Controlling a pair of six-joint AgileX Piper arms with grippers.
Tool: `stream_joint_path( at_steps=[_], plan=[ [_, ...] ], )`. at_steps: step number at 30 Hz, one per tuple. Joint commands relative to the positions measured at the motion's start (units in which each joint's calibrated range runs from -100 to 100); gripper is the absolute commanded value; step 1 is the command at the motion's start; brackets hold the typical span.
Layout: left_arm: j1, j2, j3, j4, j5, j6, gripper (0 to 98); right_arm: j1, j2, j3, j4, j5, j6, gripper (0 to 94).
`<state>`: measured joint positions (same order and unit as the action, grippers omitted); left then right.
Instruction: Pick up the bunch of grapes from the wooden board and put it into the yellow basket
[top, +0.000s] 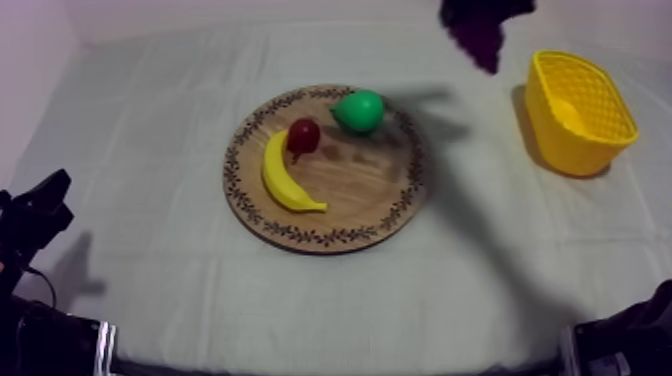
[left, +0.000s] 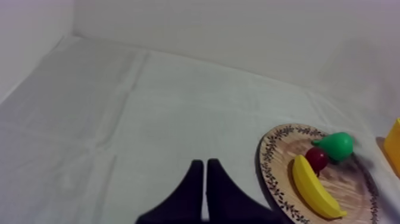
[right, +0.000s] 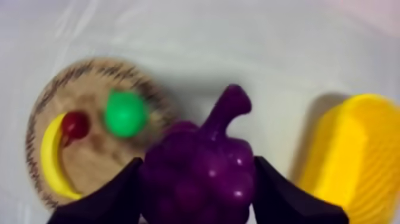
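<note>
left jaws: pressed together on nothing, by the surface's near-left corner.
wooden board: mid-surface, bearing banana, small red fruit and pear.
yellow basket: toward the right edge.
bunch of grapes: pinched in the right jaws, aloft near the far edge, stem pointing away; the basket lies rightward, not yet underneath.

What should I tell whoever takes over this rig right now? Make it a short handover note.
Left gripper: shut on nothing, resting low at the table's left side.
Right gripper: shut on the bunch of grapes, held in the air between the wooden board and the yellow basket.
Done: grapes are off the board; banana, pear and small red fruit lie on it.
Left: carry over the basket, release.
</note>
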<state>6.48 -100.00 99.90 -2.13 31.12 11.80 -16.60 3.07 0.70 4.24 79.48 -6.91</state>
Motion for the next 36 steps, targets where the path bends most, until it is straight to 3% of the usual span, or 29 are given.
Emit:
stream_joint_path(
  at_steps=[1,10,16,27,36],
  plan=[
    [-0.01,0.00,-0.01,0.00,0.00,0.00,0.1,5.62,-3.39,-0.03,0.22,-1.41,3.35,20.5],
    [-0.01,0.00,-0.01,0.00,0.00,0.00,0.1,18.47,-6.32,1.38,0.44,-9.41,12.06,21.8],
    [-0.01,0.00,-0.01,0.00,0.00,0.00,0.1,23.76,-4.20,4.51,-0.39,-15.75,16.28,24.9],
    [-0.01,0.00,-0.01,0.00,0.00,0.00,0.1,25.10,5.38,11.09,-2.30,-17.95,16.88,23.5],
    [-0.01,0.00,-0.01,0.00,0.00,0.00,0.1,25.40,13.85,10.04,-3.32,-17.88,16.29,37.7]
  ],
)
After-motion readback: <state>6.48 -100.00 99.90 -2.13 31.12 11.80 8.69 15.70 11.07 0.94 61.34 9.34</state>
